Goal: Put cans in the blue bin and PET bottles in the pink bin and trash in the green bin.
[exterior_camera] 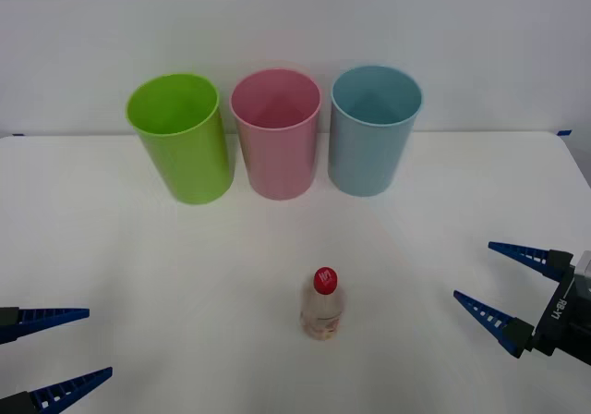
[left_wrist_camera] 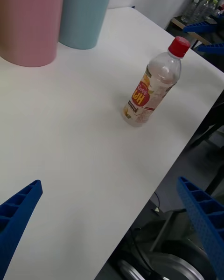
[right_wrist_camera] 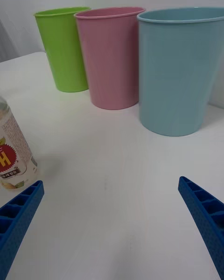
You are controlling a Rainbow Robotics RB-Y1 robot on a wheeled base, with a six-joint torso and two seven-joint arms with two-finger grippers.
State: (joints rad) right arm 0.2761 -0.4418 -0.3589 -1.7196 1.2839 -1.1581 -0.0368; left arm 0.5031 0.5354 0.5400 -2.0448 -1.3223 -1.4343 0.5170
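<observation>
Right gripper (exterior_camera: 506,283) spread wide, empty, low over the white table (exterior_camera: 138,275), to the right of the PET bottle (exterior_camera: 322,305). Left gripper (exterior_camera: 57,353) likewise spread, empty, near the front-left corner. Bottle upright, red cap on, standing alone, well apart from the green bin (exterior_camera: 180,139), pink bin (exterior_camera: 276,134) and blue bin (exterior_camera: 374,130) ranged along the back. Nothing sorted yet, seemingly; bottle ungrasped, pink bin waiting. Bare tabletop all round; front edge close in front of the bottle.

Each gripper (exterior_camera: 499,285) has blue ribbed tapered fingers (exterior_camera: 482,312); black lettered wrist housing.
</observation>
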